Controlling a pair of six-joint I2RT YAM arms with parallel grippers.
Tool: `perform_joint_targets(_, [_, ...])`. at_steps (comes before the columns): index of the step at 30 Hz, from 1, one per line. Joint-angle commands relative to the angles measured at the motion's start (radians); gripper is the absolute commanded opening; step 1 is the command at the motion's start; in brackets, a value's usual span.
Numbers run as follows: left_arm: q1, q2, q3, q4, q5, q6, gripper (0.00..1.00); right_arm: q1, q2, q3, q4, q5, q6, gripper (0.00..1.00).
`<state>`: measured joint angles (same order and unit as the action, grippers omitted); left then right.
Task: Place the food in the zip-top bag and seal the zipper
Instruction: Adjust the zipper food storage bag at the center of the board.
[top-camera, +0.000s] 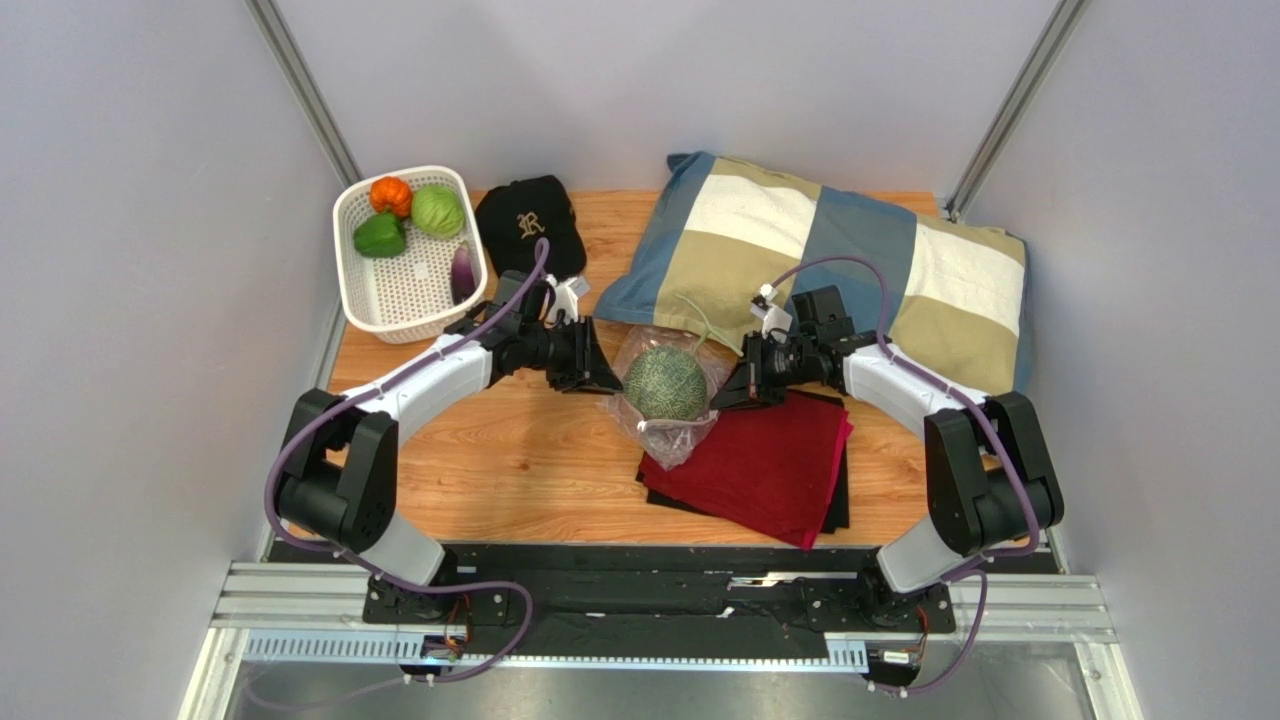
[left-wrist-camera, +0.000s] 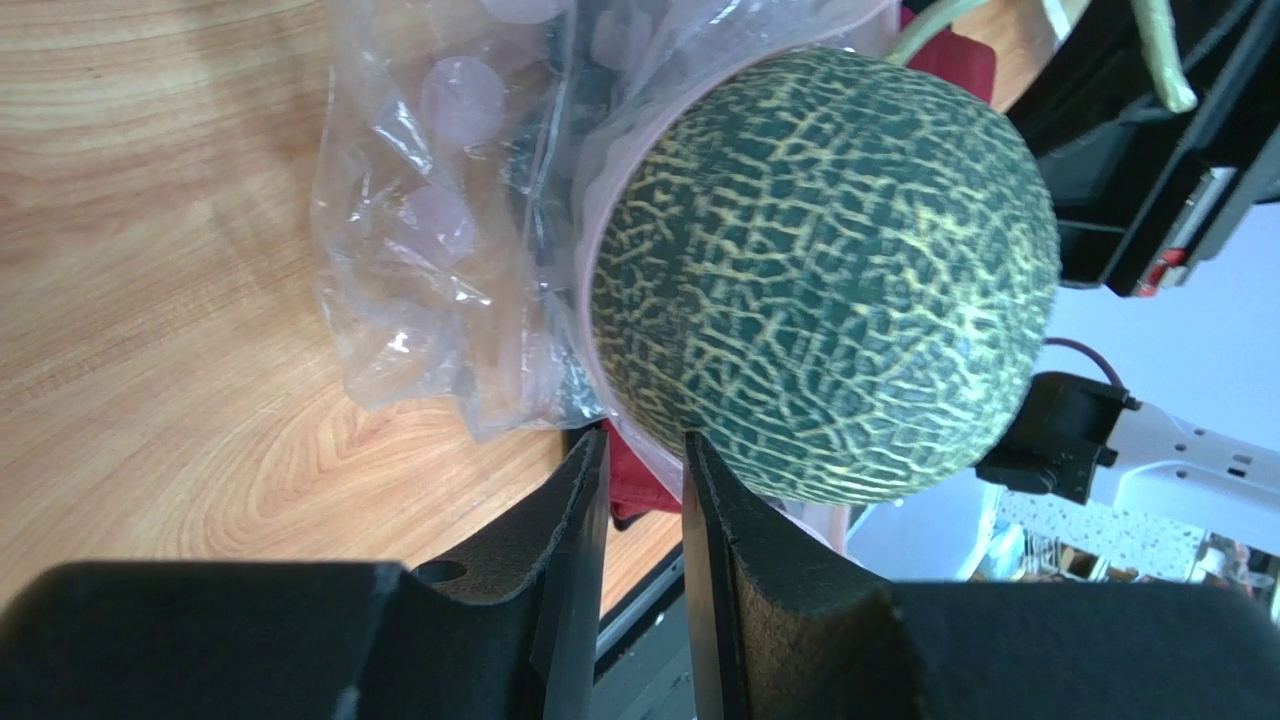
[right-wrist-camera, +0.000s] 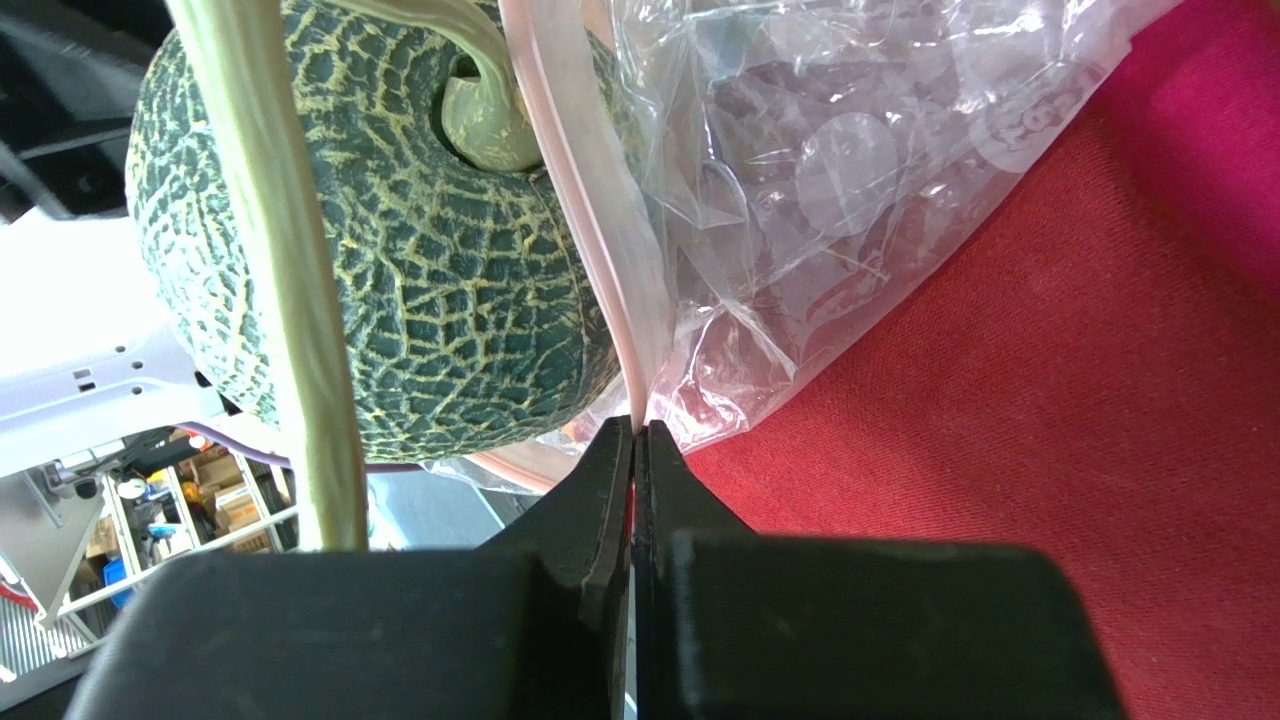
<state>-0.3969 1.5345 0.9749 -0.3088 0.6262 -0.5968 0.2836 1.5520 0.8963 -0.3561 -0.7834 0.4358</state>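
Melon (top-camera: 666, 384) sits in the mouth of the clear bag (top-camera: 672, 444), partly over the red cloth (right-wrist-camera: 1052, 450). Right gripper (right-wrist-camera: 636, 450) is clamped tight on the zipper (right-wrist-camera: 594, 255). Left gripper (left-wrist-camera: 646, 495) is narrow, with the bag rim between its tips; actual pinch cannot be told. Pumpkin (top-camera: 391, 195), cabbage (top-camera: 437, 210), pepper (top-camera: 379, 236) and eggplant (top-camera: 463, 273) lie in the white basket (top-camera: 349, 285).

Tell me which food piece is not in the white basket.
The netted melon, in the mouth of the clear bag; pumpkin, cabbage, pepper, eggplant lie in the basket.
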Motion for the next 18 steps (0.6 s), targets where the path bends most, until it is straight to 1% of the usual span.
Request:
perform_joint_targets(1, [0.006, 0.021, 0.022, 0.027, 0.007, -0.006, 0.31, -0.001, -0.030, 0.003, 0.025, 0.006, -0.026, 0.00])
perform_joint_targets(5, [0.012, 0.035, 0.012, 0.040, 0.012, -0.026, 0.29, 0.000, -0.027, 0.000, 0.028, 0.006, -0.023, 0.00])
perform_joint_targets(10, [0.033, 0.058, -0.001, 0.086, 0.053, -0.069, 0.30, -0.001, -0.030, -0.004, 0.029, 0.006, -0.034, 0.00])
perform_joint_targets(13, [0.046, 0.070, -0.021, 0.158, 0.098, -0.110, 0.32, 0.000, -0.023, -0.007, 0.028, 0.003, -0.039, 0.00])
perform_joint_targets(18, [0.049, 0.085, -0.039, 0.233, 0.151, -0.153, 0.33, -0.001, -0.017, -0.008, 0.034, 0.003, -0.045, 0.00])
